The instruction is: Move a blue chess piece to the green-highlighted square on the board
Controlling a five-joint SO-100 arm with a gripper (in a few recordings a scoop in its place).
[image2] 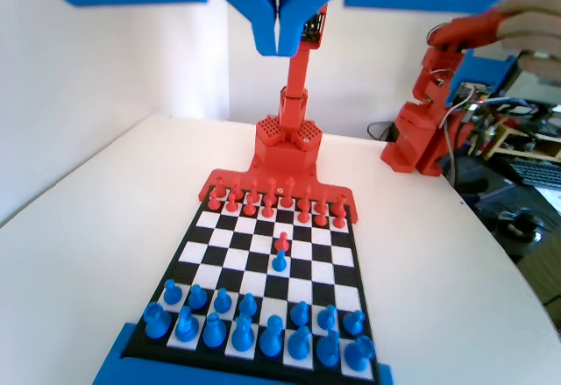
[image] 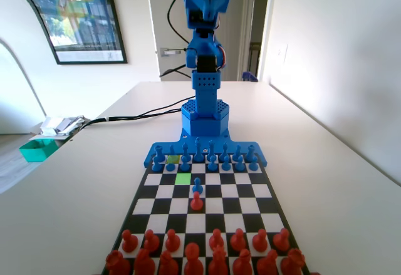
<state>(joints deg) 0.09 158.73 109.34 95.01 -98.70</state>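
My gripper (image2: 279,45) hangs high over the board (image2: 203,232), and in the wrist view its two jaws meet with only a thin seam between them, pressed together on nothing.

In the fixed view my arm (image: 205,49) rises folded from its base at the far end of the board (image: 141,203). The green square (image: 183,178) lies in the third rank from my base, left of centre, and is bare. Two ranks behind it, in the back rank and one file to the left, sits a duller yellow-green square (image: 173,159), with a tall blue piece on it. The other blue pawns (image: 213,162) line the rank in front of that, with the taller blue pieces (image: 199,150) behind them against the base.

One blue pawn (image: 197,187) stands out alone toward the middle of the board, one file right of the green square and one rank nearer the camera, so diagonal to it. A single red pawn (image: 196,202) stands right in front of it, on the next square toward the camera. In the wrist view the same pair sits mid-board, the blue pawn (image2: 279,260) nearer me and the red pawn (image2: 281,243) just beyond.

The rest of the red pieces (image: 191,252) fill the two ranks closest to the fixed camera. The board rests on a white table (image: 326,181).
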